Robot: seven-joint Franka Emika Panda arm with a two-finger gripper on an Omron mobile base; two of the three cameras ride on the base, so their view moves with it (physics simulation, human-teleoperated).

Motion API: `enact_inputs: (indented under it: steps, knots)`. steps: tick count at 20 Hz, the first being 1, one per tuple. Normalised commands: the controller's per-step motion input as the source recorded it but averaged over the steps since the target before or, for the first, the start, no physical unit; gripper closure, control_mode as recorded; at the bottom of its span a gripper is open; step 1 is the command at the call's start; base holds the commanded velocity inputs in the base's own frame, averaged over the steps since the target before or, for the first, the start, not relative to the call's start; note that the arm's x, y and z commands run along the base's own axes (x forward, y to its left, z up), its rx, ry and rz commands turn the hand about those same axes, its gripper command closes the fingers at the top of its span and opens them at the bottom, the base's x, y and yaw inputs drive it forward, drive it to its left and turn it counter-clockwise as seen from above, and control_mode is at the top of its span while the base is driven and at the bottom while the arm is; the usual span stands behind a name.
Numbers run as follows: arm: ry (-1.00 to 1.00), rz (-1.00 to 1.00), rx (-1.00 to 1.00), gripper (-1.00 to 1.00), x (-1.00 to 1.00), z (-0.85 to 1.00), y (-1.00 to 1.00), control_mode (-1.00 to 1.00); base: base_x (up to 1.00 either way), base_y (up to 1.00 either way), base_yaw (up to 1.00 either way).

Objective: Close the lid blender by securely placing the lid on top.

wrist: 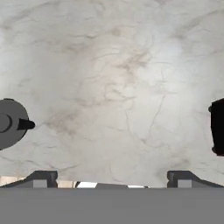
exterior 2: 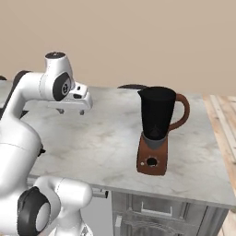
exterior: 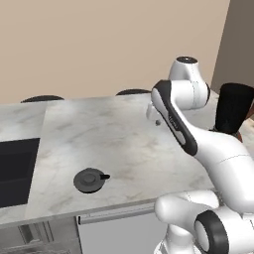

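Observation:
The lid is a dark grey disc with a short side tab, lying flat on the marble counter near its front edge; it also shows at the hand view's left edge. The blender, a rust-brown base with a dial under a tall black jar that has no lid on it, stands at the counter's right end, and its jar rises behind my arm. My gripper hangs open above the middle of the counter, between lid and blender, holding nothing. Its fingertips stand wide apart.
A dark sink is sunk into the counter on the left. Black stool seats peek over the far edge. The counter's right end drops to a wooden floor. Bare marble lies between lid and blender.

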Motion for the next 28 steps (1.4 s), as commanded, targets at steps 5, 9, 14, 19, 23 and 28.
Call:
enact_inputs:
  steps: [5, 9, 14, 19, 23, 28]
  knots:
    - [0.03, 0.13, -0.19, -1.0, -0.61, -0.88, 1.0, -1.0, 0.0, 0.0, 0.0]
    - [0.13, 0.2, -0.13, -1.0, -0.33, -0.67, 1.0, -1.0, 0.0, 0.0, 0.0]
    - [0.14, 0.22, -0.06, -1.0, -0.06, -0.59, 1.0, -1.0, 0.0, 0.0, 0.0]
    - [0.23, 0.18, -0.05, -1.0, 0.14, -0.32, 1.0, -1.0, 0.0, 0.0, 0.0]
    - [0.24, 0.09, -0.06, -1.0, 0.4, -0.29, 0.74, -1.0, 0.0, 0.0, 0.0]
    - [0.12, 0.04, 0.0, -1.0, 0.4, -0.29, 0.32, -1.0, 0.0, 0.0, 0.0]
